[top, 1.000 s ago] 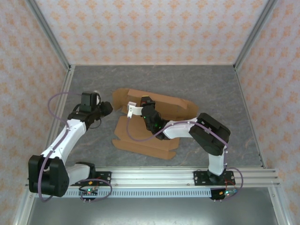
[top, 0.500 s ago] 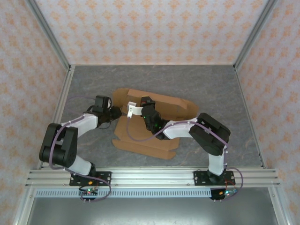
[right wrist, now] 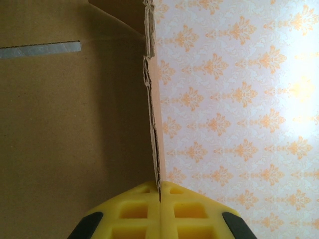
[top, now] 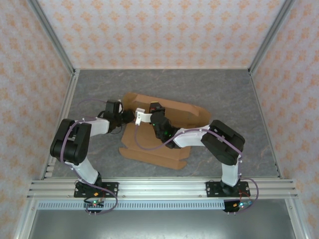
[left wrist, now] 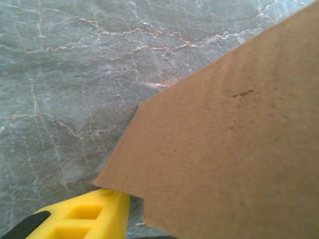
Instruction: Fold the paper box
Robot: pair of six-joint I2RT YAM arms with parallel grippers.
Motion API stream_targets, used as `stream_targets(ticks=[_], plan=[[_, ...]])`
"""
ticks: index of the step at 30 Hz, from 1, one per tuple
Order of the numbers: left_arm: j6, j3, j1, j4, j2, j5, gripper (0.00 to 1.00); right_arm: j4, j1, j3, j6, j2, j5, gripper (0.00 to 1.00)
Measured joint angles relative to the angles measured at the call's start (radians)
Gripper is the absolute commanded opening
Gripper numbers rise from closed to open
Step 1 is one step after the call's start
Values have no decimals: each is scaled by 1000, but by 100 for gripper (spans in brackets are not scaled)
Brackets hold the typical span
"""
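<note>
right wrist shows the right tool (right wrist: pixel 160 193) clamping the paper box (right wrist: pixel 65 129) edge.

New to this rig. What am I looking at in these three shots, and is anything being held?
It's a pair of small robots: a left arm and a right arm, bolted at the near edge of a grey table. The wide shot comes from a fixed camera above and behind them. The other two come from a camera on each wrist.

A brown cardboard sheet with flaps, an unfolded box, lies on the table. The right arm's fingers are shut on the edge of a raised flap, with the patterned wall showing past it. The left arm's fingers are at the sheet's left corner. Its wrist camera shows one yellow finger partly covered by a cardboard corner; I can't tell whether it grips.
</note>
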Motion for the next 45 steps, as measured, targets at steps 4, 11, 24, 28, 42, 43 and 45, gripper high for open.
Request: stream_targets(ticks=[4, 11, 24, 28, 42, 43, 45], plan=[[-16, -3, -16, 27, 2, 14, 33, 0, 0, 0, 0, 0, 0, 0], [-16, -22, -38, 37, -46, 14, 25, 0, 2, 0, -3, 0, 2, 0], [18, -29, -91, 25, -98, -14, 30, -3, 4, 6, -3, 0, 8, 0], [41, -38, -90, -24, -154, -99, 38, -5, 4, 6, -3, 0, 8, 0], [64, -149, -130, -103, -360, -288, 46, -17, 11, 10, -9, 0, 6, 0], [67, -159, -130, -104, -368, -291, 46, -17, 11, 10, -11, 0, 6, 0], [71, -174, -130, -104, -381, -292, 46, -17, 11, 10, -13, 0, 6, 0]])
